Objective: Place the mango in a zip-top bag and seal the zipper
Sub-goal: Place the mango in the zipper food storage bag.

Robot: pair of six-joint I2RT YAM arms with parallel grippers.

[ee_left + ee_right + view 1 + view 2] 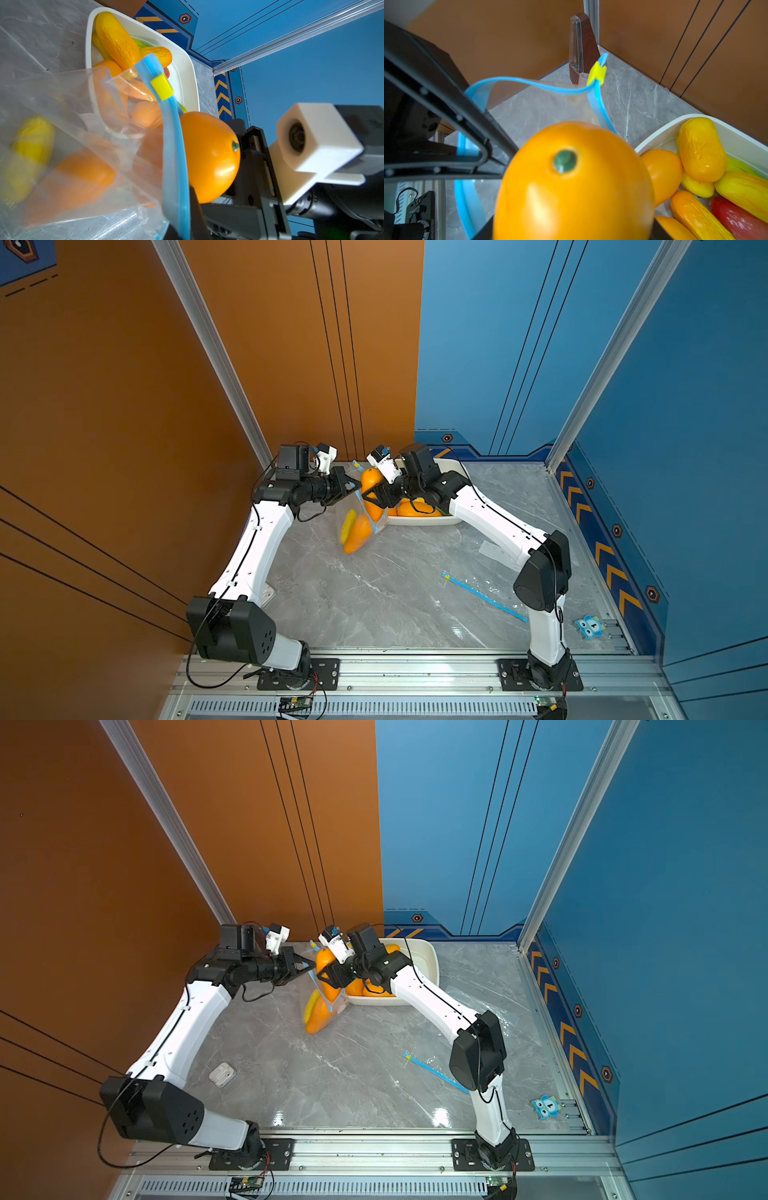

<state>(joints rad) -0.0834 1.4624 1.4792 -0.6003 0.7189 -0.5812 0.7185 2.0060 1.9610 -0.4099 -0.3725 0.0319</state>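
A: Top views first; where is the mango?

B: In both top views the mango (371, 479) (324, 961) stands at the mouth of the zip-top bag (353, 516) (318, 1006); that is close to the far edge of the worktop (395, 593), left of its middle; the bag hangs from the left gripper (357, 488) (311, 966), whose jaws are pinched together on its rim.

A: And the right gripper?

B: The right gripper (369, 499) (322, 977) is at the mango, reaching in from the side of the white tray (419, 522) (432, 963); the tray sits just beside the bag along the far edge, with more fruit in it; a second bag (482, 595) lies flat near the right edge.

A: Left wrist view?

B: The blue zipper strip (174, 145) crosses the mango (207, 155); part of the fruit is behind the plastic, the stem end is outside; the yellow slider (161, 87) sits near one end of the strip; a yellow fruit (31, 145) and an orange fruit (83, 172) show blurred through the bag.

A: Right wrist view?

B: The mango (571, 187) fills the foreground, stem end toward the camera; the right jaws stand apart on either side of it; whether they press on it I cannot tell; past it the bag's mouth gapes, the blue rim looping round to the slider (597, 73).
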